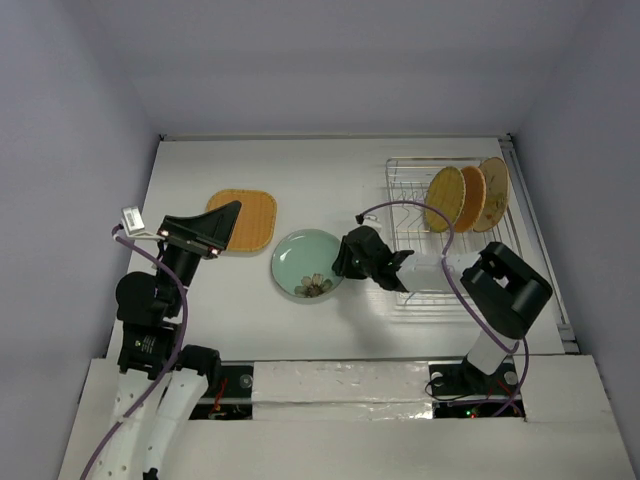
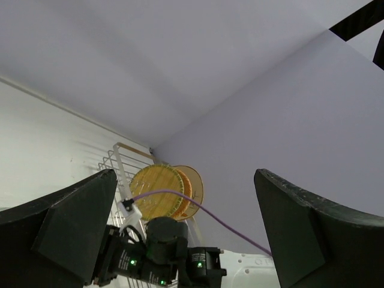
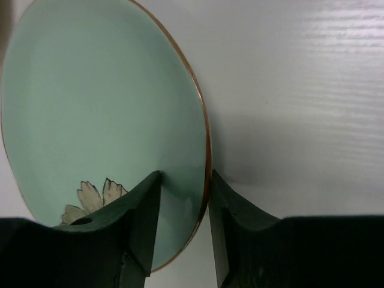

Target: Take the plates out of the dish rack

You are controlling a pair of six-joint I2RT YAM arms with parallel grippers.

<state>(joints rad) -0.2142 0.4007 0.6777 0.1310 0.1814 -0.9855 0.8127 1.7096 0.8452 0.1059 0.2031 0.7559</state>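
Observation:
The pale green plate (image 1: 305, 262) with a flower motif lies on the white table, left of the dish rack (image 1: 402, 178). My right gripper (image 1: 350, 262) is shut on its right rim; in the right wrist view the gripper (image 3: 185, 177) has one finger on the plate (image 3: 102, 102) and one outside the rim. Three plates stand upright in the rack: a mustard one (image 1: 445, 198), an orange one (image 1: 470, 197) and a beige one (image 1: 492, 192). The rounded-square orange plate (image 1: 252, 220) lies flat at the left. My left gripper (image 1: 228, 228) is open and empty, raised over its left edge.
The left wrist view looks across at the rack (image 2: 114, 161), the mustard plate (image 2: 155, 193) and the right arm (image 2: 162, 252). Grey walls enclose the table. A purple cable (image 1: 415, 207) loops over the rack's near half.

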